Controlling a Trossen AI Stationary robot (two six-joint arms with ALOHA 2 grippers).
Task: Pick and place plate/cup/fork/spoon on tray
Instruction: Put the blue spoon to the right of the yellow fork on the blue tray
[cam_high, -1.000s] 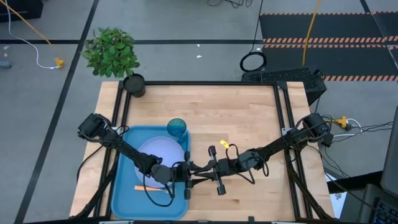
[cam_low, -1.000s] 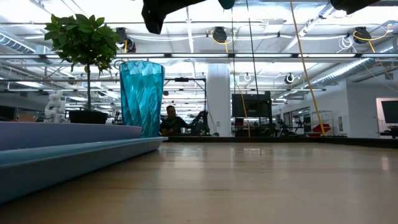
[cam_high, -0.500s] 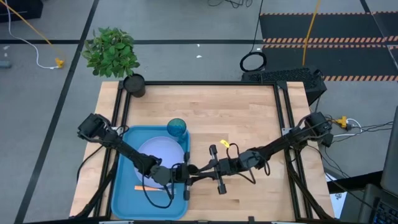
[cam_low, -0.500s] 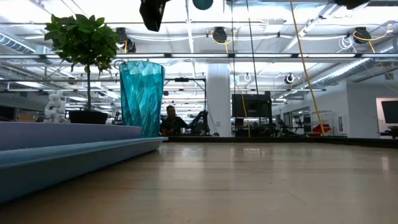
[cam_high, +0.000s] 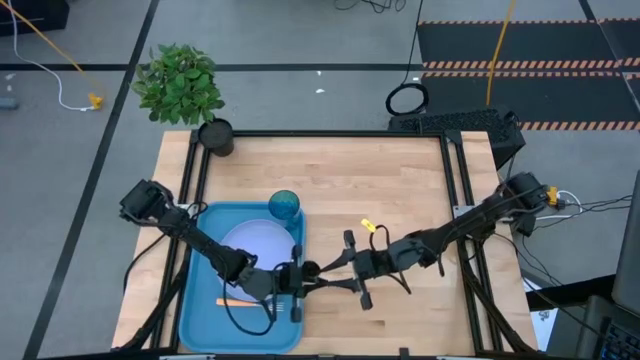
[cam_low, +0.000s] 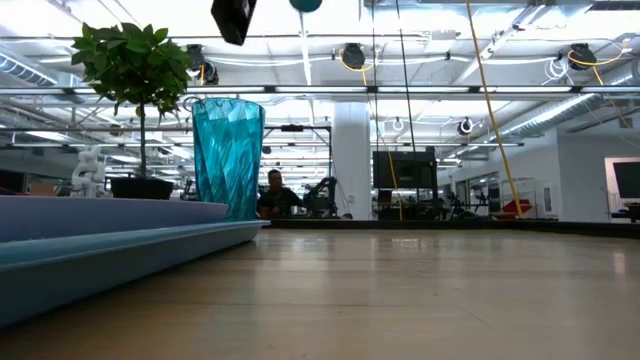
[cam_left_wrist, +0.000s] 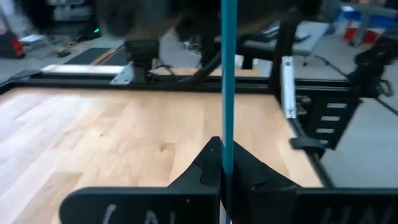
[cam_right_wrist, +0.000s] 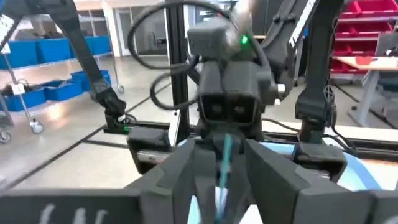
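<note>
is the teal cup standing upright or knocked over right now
Upright. In the low view the cup stands vertical on the blue tray; from above, its round mouth faces straight up beside the plate.

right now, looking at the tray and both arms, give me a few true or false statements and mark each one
1. The cup stands upright on the tray. True.
2. The fork lies on the bare wood of the table. False: it lies on the tray, beside the plate.
3. The left end effector is shut on the spoon's light blue handle. True.
4. The right end effector is clamped on the cup. False: its fingers stand apart on either side of the spoon, facing the left one.
5. The plant's pot sits on the tray. False: it stands at the table's far left corner.
</note>
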